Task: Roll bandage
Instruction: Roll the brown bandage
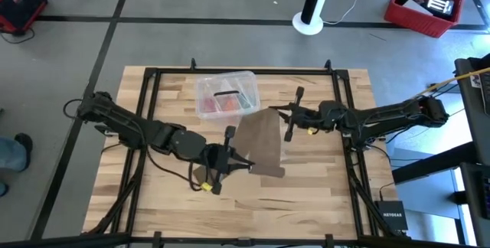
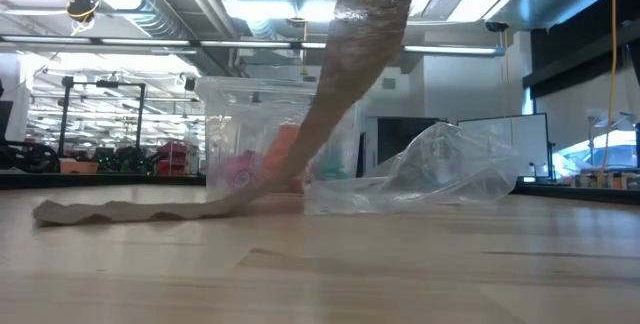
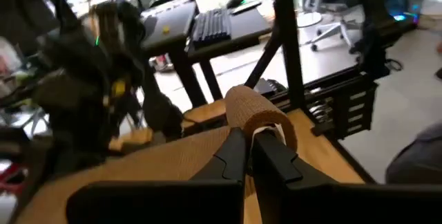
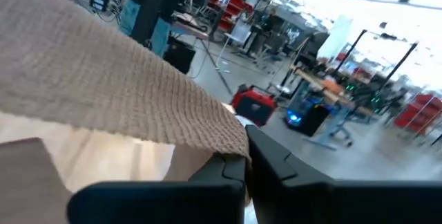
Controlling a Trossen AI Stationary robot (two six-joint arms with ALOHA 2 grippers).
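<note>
Left hand (image 1: 246, 162): fingers closed together on the bandage; the left wrist view shows the two dark fingers (image 3: 238, 156) pinched on a small rolled-up end of tan fabric. Sits over the middle of the surface, toward the near edge.
Right hand (image 1: 277, 110): fingers closed on the bandage partway along; in the right wrist view the ribbed cloth edge is pinched at the fingertips (image 4: 238, 156). Sits past the middle of the surface, on the far-edge side, just beside the clear box.
Bandage (image 1: 259, 139): brown-tan strip stretched between the two hands, over the centre of the surface. In the low view it runs from high up down to the wood, and a wavy tail lies flat on the surface. Rolled portion at the left hand is short; most of the strip is unrolled.
Clear plastic box (image 1: 227, 93): near the middle of the far edge, red and pink contents visible through the walls; one corner is just beside the bandage.
Clear plastic bag (image 2: 435, 174): crinkled, lying on the surface beside the box in the low view.
Surface (image 1: 321, 194): pale wood planks, dark frame rails along the edges.
Floor beyond far edge: red crate (image 1: 426, 7) and a white stand base (image 1: 309, 23).
</note>
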